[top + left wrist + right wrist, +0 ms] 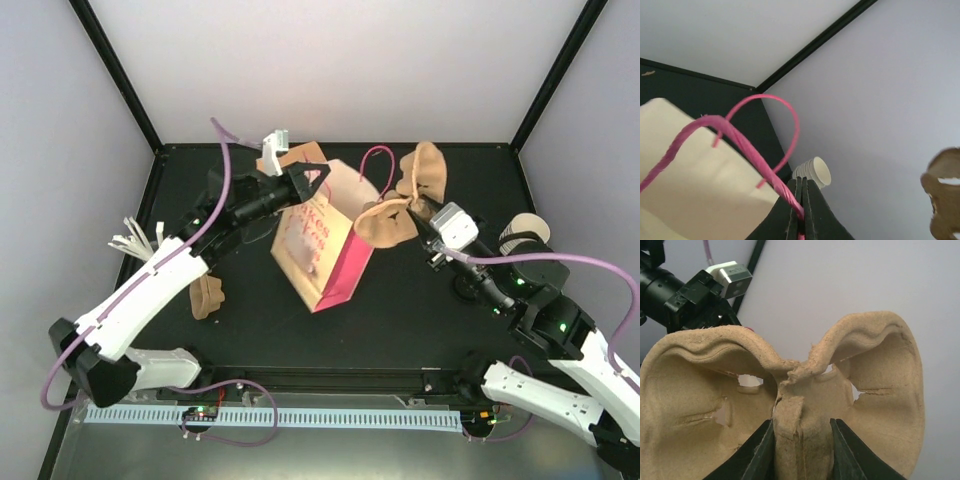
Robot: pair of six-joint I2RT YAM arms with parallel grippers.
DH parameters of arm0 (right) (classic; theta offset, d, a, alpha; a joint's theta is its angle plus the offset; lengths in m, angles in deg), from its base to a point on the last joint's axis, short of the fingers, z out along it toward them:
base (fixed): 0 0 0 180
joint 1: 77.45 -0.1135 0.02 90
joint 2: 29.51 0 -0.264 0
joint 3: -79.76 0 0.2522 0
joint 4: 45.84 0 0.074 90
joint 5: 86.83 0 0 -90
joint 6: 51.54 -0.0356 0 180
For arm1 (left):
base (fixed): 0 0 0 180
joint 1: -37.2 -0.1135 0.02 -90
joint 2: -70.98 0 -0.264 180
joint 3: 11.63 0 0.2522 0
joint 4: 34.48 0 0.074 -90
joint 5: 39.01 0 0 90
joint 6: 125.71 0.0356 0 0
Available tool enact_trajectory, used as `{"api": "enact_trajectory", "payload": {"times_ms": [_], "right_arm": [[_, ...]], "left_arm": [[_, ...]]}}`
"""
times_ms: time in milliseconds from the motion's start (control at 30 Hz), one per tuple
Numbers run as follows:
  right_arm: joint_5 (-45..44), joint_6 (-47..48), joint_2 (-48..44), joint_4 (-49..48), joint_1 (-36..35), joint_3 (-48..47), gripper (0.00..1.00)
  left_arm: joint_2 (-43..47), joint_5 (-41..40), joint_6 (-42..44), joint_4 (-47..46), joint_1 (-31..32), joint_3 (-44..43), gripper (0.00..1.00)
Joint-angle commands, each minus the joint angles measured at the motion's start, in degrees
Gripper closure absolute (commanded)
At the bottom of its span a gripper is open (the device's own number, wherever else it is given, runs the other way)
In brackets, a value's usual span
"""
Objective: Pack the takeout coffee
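Closed tight, the jaws of the left gripper pinch the near pink twisted-paper handle of the cream paper bag with pink sides. The left wrist view shows the cord running straight down between the two dark fingers. From above, this gripper sits at the bag's far top edge, and the grip itself is too small to make out. The bag stands tilted in the middle of the black table, with its second pink loop free on the right.

The right gripper holds its jaws part-way apart, clamped on either side of the central post of the brown moulded pulp carrier. The right wrist view fills with the carrier's two cupped halves, with the left arm's wrist camera beyond. The top view shows the carrier held off the table just right of the bag's mouth.

The cream-white ribbed paper takeout cup is outside the bag at the right side of the table, beside the right arm. The left wrist view catches its pale rim past the fingers. Whether it stands or lies I cannot tell.

Only the top view shows the bundle of thin white sticks at the left edge and a second brown pulp piece near the left arm.
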Motion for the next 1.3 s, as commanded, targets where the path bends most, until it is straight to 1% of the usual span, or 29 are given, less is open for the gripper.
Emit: {"api": "enact_trajectory", "payload": {"times_ms": [0, 67, 233, 433, 633, 833, 967, 1067, 1267], "right_arm": [[9.4, -2.3, 1.8, 4.1, 0.1, -4.4, 0.69], [12.1, -3.5, 2.5, 5.5, 0.0, -5.3, 0.70], [21.2, -6.0, 5.2, 10.1, 0.1, -8.4, 0.70], [34.1, -9.4, 13.6, 19.8, 0.0, -17.6, 0.70], [46.2, -11.0, 17.6, 20.0, 0.1, -21.1, 0.70], [55.6, -9.7, 23.8, 22.7, 0.0, -25.7, 0.69], [60.0, -8.2, 28.1, 24.4, 0.1, -28.9, 0.69], [62.5, -8.3, 30.6, 23.8, 0.0, -30.6, 0.69], [63.6, -8.5, 36.7, 23.8, 0.0, -35.1, 0.69]], "left_arm": [[4.8, 9.9, 0.2, 2.4, -3.1, 5.3, 0.98], [8.2, 11.3, 0.4, 2.9, -4.2, 8.1, 0.98], [15.5, 11.4, 1.5, 5.5, -4.8, 13.3, 0.98], [21.1, 12.2, 2.2, 9.8, -5.4, 16.0, 0.99], [26.3, 12.2, 1.9, 12.6, -5.9, 19.4, 0.98], [31.3, 12.1, 2.1, 16.3, -5.9, 21.1, 0.98], [34.4, 12.2, 1.9, 20.0, -5.9, 22.0, 0.98], [37.3, 11.5, 1.7, 22.6, -6.0, 23.1, 0.98], [42.0, 10.2, 1.7, 28.8, -6.0, 24.0, 0.98]]}}
